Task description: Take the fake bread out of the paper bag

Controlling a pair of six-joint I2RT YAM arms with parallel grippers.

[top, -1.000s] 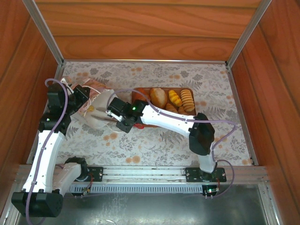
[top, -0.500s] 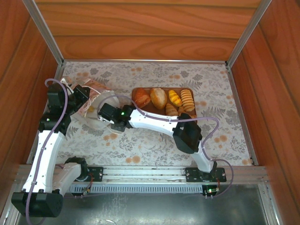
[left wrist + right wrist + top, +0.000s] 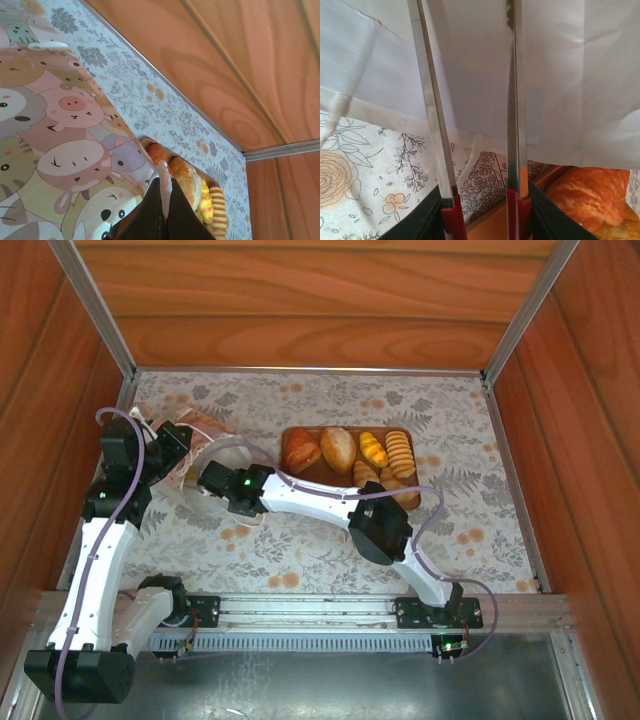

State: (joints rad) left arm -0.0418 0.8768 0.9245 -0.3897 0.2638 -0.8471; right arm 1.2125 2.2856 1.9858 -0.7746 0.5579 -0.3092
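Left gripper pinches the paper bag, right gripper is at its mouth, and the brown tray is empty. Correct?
Not quite. The tray is not empty: it holds several pieces of bread, as the top view shows. The rest stands.

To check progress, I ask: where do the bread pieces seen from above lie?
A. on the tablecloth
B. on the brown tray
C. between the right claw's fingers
B: the bread pieces sit together on the brown tray, right of the bag.
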